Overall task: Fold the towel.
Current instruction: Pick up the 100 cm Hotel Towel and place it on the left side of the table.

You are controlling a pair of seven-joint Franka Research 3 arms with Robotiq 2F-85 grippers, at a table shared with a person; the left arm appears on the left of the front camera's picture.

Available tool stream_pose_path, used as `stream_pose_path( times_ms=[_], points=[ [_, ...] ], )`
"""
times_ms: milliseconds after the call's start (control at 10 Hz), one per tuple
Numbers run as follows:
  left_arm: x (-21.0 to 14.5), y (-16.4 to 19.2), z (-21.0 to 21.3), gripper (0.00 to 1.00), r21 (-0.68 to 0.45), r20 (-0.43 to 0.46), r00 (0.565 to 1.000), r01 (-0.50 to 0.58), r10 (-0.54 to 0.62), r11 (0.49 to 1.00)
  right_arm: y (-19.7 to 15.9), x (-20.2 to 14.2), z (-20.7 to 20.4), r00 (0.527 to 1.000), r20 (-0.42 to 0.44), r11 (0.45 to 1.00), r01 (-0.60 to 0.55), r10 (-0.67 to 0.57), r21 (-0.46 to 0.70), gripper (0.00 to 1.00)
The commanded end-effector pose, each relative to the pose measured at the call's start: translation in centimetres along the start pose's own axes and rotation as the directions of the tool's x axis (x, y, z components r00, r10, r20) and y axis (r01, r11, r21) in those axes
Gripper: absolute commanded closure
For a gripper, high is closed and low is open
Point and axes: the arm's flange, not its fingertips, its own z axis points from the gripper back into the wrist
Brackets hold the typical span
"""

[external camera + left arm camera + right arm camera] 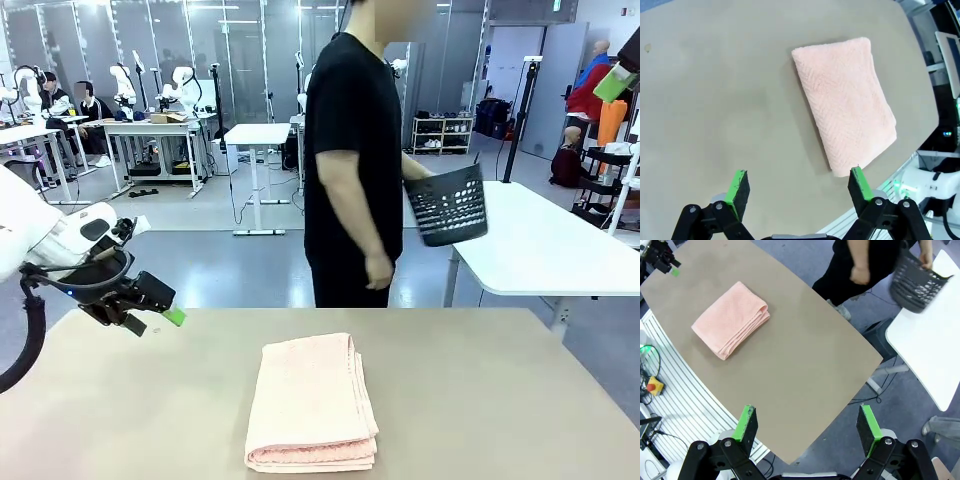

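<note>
Surface (480, 400): broad tan top, bare apart from one item near its middle.

Person (352, 160) at the far side, turned sideways, black shirt, carrying a dark perforated basket (448, 205) toward the white table (560, 245) behind.

Towel (312, 402): pale pink terry, lying flat in the middle of the surface, slightly toward the robot's side. It reads as already folded into a narrow rectangle of several layers. Stacked edges show along its right side in the front view and at the near end; the opposite long side looks like a rounded fold. Judged from this, the folding looks done or close to it.

Handling guess: soft, light, limp, with a grippy weave. It should sag and slide apart if lifted by one layer. Best hold would be a pinch across all layers at a corner or on the folded side, not the loose edges.

Left gripper (150, 310): raised over the surface's left edge, well apart from the towel. In its wrist view the green-padded fingers (738, 187) stand wide apart, holding nothing, the towel beyond them.

Right gripper (807, 427): high above the surface's edge, fingers (747, 423) spread wide, empty, towel far off below.
</note>
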Motion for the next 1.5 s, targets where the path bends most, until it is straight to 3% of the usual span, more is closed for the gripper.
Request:
stream_pose_path(
  times_ms=[0,500,700,900,1000,1200,1400],
  points=[
    [0.0,-0.2,0.0,0.0,0.007,0.0,1.0,0.006,-0.006,1.0,0.0,0.2,0.1,1.0,0.007,1.0,0.014,-0.014,0.001,0.0],
    [0.0,-0.1,0.0,0.0,0.002,0.0,1.0,0.003,-0.003,1.0,0.0,0.2,0.1,1.0,0.007,1.0,0.014,-0.014,0.001,0.0],
    [0.7,0.0,-3.0,0.0,-0.088,0.038,0.998,-0.055,0.058,0.995,0.0,0.2,0.1,1.0,0.007,1.0,0.014,-0.014,0.001,0.0],
    [-0.5,-1.0,-5.9,0.0,-0.089,0.013,0.998,-0.061,0.062,0.994,0.0,0.2,0.1,1.0,0.007,1.0,0.014,-0.014,0.001,0.0],
    [-0.9,-0.9,-7.6,0.0,-0.085,0.039,0.993,-0.104,0.107,0.991,0.0,0.2,0.1,1.0,0.007,1.0,0.014,-0.014,0.001,0.0],
    [-1.7,-0.2,-11.3,0.0,-0.151,0.009,0.981,-0.193,0.196,0.97,0.0,0.2,0.1,1.0,0.007,1.0,0.014,-0.014,0.001,0.0],
    [-3.0,-0.5,-13.9,0.0,-0.173,0.009,0.984,-0.171,0.175,0.97,0.0,0.2,0.1,1.0,0.007,1.0,0.014,-0.014,0.001,0.0]
  ],
)
